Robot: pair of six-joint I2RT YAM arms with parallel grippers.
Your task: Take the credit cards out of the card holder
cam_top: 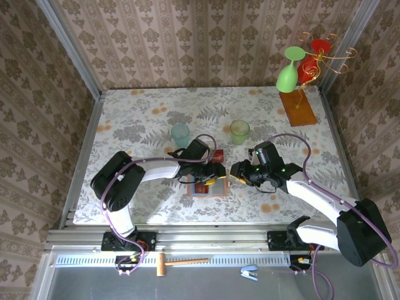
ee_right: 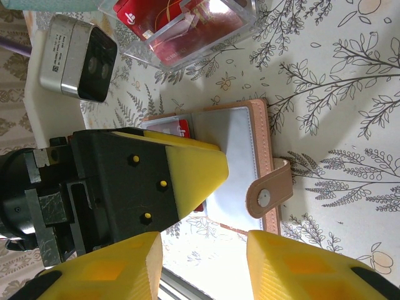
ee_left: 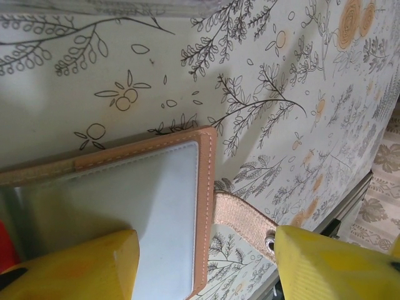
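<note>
Left gripper [cam_top: 215,173]: jaws apart, nothing clamped. In the wrist view one yellow fingertip [ee_left: 75,269] sits over the grey-blue inner pocket of the card holder [ee_left: 156,206]. The other fingertip stands on the far side of the holder's tan stitched edge, above the bare tabletop [ee_left: 262,81]. That edge and the snap strap [ee_left: 247,219] lie in the gap between the jaws.

Right gripper [ee_right: 205,250]: jaws apart and empty, with patterned tabletop showing through the gap. The card holder lies open and flat just ahead of these jaws, its strap and metal snap on the side nearest them. The left gripper's finger reaches in from the side and covers part of the pocket. Cannot tell whether it presses down or hovers.

A red card [ee_right: 182,128] shows in a pocket of the holder, just beyond the left finger.

A clear plastic case [ee_right: 181,28] with red contents lies beyond the holder, apart from it.

Overhead: the two sets of jaws face each other tip to tip, close together, with the holder under the left set. A pale blue cup [cam_top: 180,132] and a green cup [cam_top: 239,131] stand farther out beyond the jaws.
</note>
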